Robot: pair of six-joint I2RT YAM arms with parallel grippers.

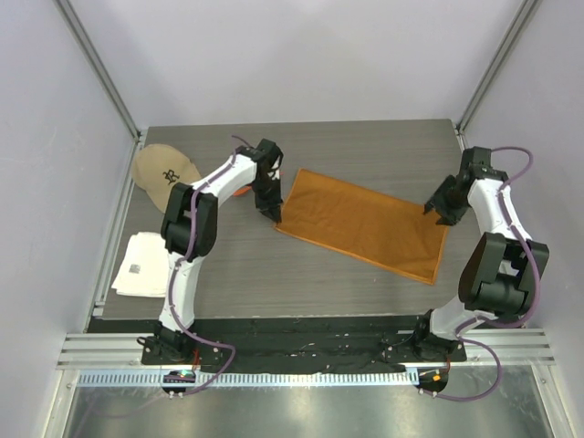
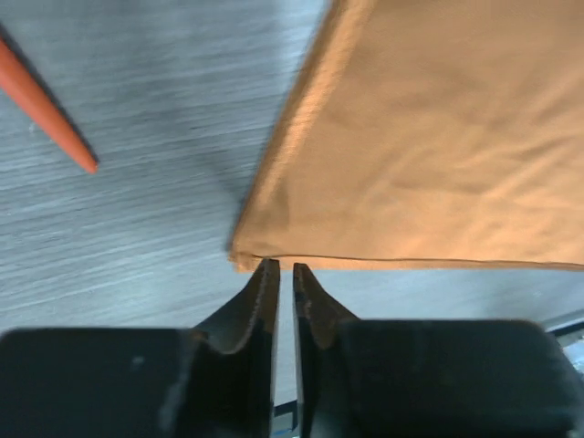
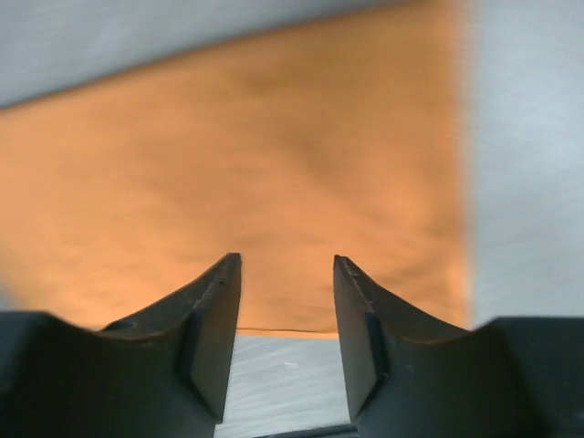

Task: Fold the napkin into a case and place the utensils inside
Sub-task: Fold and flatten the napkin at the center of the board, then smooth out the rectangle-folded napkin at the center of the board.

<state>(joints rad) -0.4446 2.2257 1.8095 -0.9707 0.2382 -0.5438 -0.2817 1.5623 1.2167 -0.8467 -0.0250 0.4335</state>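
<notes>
The rust-orange napkin lies flat on the table as a folded rectangle, slanting from far left to near right. My left gripper is at its left near corner. In the left wrist view the jaws are almost closed, with only a thin gap, and their tips touch the cloth's edge with nothing between them. My right gripper hovers over the napkin's far right corner. In the right wrist view it is open and empty over the cloth. One bright-orange utensil lies left of the napkin, partly hidden under the left arm.
A tan cap sits at the far left of the table. A thick white towel lies at the left edge, nearer to me. Dark grey tabletop shows in front of the napkin.
</notes>
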